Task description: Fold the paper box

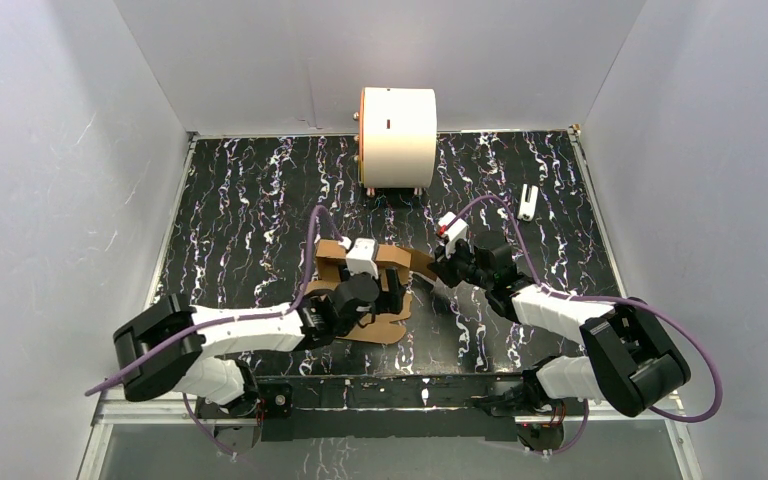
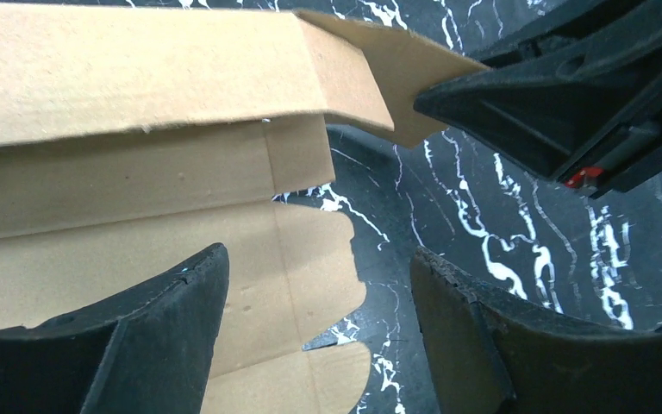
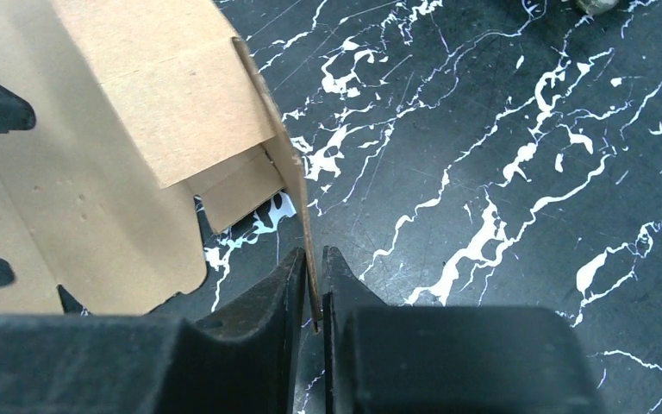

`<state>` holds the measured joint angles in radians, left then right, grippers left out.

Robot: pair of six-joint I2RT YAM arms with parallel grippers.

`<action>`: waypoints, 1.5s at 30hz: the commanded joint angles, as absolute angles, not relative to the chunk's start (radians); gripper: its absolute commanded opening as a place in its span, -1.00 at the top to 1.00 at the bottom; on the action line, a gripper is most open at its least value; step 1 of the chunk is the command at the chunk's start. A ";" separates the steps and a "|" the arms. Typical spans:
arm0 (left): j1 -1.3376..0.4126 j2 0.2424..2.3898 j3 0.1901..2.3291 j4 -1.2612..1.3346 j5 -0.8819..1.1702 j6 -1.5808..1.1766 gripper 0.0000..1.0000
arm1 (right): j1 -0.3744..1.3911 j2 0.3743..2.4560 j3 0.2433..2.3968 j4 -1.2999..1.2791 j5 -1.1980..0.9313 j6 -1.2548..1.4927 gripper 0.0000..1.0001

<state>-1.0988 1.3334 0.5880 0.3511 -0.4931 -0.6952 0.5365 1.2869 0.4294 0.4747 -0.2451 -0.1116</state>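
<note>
Desk of black, white-veined pattern, closed in by white walls on three sides, carries a white cylinder with an orange rim at its far edge. Near the front middle lies the half-raised paper box, well apart from the side walls. The right gripper pinches the edge of one raised flap; the left gripper hangs spread over the flat part.

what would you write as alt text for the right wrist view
The right gripper pinches the thin edge of a raised flap of the brown paper box, seen edge-on between its nearly closed black jaws. The partly folded box fills the upper left, over a black table veined with white.
</note>
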 commanded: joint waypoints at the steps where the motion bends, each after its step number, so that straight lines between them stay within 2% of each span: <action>1: -1.155 1.388 0.638 0.427 -0.661 -0.555 -0.50 | 0.532 1.284 0.437 0.523 -0.296 -0.131 0.65; 7: -1.169 1.503 0.668 0.513 -0.722 -0.463 -0.57 | 0.532 1.284 0.439 0.514 -0.316 -0.140 0.79; 12: -1.172 1.612 0.713 0.572 -0.809 -0.403 -0.54 | 0.532 1.288 0.437 0.516 -0.331 -0.142 0.85; 21: -1.184 1.763 0.729 0.760 -0.889 -0.280 -0.51 | 0.532 1.288 0.433 0.523 -0.335 -0.139 0.89; 31: -1.184 1.906 0.800 0.801 -0.985 -0.208 -0.47 | 0.532 1.291 0.431 0.531 -0.347 -0.137 0.90; 37: -1.185 1.930 0.809 0.851 -1.070 -0.138 -0.38 | 0.531 1.282 0.428 0.530 -0.344 -0.139 0.90; 45: -1.176 1.827 0.728 0.879 -1.041 -0.199 -0.22 | 0.531 1.279 0.427 0.528 -0.344 -0.142 0.90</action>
